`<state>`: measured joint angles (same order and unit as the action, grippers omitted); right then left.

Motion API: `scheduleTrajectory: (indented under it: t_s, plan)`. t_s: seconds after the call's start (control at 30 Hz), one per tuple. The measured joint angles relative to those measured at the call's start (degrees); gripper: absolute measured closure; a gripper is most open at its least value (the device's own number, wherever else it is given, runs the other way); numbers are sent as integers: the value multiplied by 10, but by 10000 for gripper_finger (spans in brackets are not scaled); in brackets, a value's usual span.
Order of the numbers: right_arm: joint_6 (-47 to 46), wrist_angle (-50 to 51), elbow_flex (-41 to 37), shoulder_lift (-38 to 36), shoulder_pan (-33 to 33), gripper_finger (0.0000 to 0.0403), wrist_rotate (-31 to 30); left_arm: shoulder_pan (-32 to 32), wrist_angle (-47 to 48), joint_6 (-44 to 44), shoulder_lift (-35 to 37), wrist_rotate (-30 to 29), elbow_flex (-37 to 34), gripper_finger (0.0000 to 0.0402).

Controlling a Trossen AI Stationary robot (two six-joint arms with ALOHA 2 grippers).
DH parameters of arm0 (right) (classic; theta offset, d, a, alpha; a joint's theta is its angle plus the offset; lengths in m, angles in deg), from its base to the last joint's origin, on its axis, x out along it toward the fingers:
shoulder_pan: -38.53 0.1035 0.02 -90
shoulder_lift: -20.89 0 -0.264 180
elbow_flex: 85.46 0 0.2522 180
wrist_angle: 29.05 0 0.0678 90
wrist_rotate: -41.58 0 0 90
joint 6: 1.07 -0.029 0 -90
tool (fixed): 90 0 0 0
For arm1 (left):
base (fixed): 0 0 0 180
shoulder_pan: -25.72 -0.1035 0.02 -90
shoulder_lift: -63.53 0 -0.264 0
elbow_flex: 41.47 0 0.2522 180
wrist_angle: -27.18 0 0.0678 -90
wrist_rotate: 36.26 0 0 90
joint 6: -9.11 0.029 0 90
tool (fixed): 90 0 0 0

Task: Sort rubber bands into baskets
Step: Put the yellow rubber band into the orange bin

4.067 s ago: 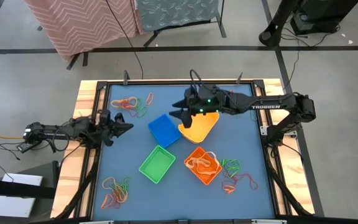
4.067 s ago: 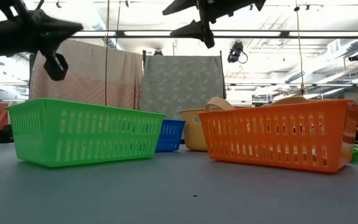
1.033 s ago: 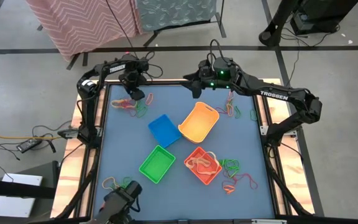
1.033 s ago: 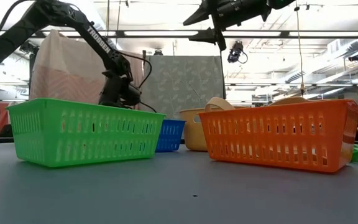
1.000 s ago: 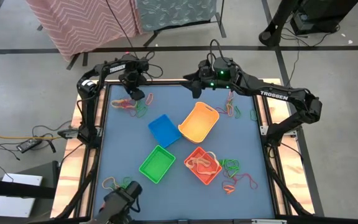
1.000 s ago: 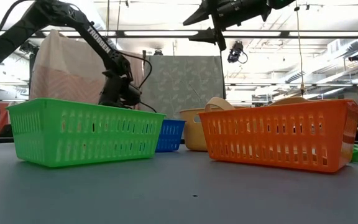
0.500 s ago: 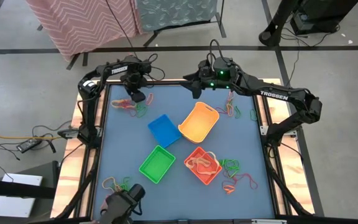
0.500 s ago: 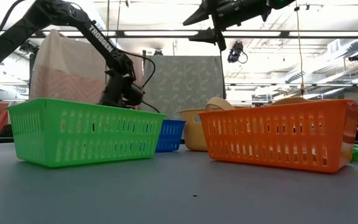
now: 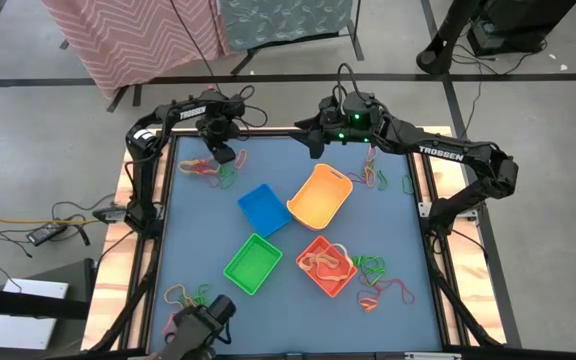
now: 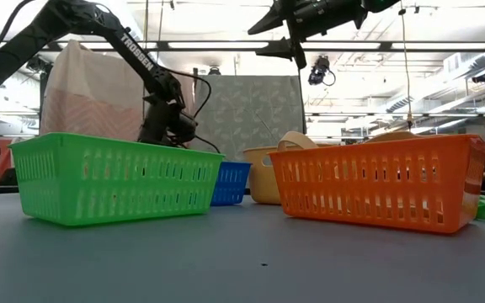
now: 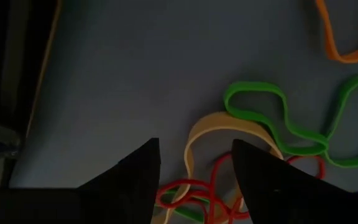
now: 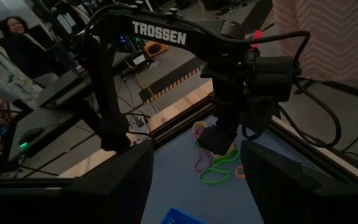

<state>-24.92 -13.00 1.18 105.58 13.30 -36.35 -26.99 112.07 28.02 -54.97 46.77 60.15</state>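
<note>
A blue tabletop (image 9: 198, 225) carries four baskets: blue (image 9: 264, 208), yellow (image 9: 320, 195), green (image 9: 253, 263) and orange (image 9: 326, 266). Rubber bands (image 9: 213, 168) lie in loose clusters near its corners.

The counter (image 9: 198, 220) is blue. On it sit a blue basket (image 9: 264, 208), a yellow basket (image 9: 321, 196), a green basket (image 9: 253, 263) and an orange basket (image 9: 326, 266). Rubber bands (image 11: 253, 124) are green, yellow, red and orange.

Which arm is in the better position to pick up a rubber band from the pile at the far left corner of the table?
Probably the left: the left gripper hangs open just over that pile of rubber bands, while the right gripper waits farther off.
</note>
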Motion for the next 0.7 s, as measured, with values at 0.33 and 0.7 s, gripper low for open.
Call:
scheduleTrajectory:
  t_s: [0.33, 0.7]
  plan:
    - [-1, 0, 0, 0, 0, 151, -5, 3, 22, -7, 0, -35, -2, 198]
    - [-3, 0, 0, 0, 0, 151, -20, 7, -10, -8, -1, -35, -73, 198]
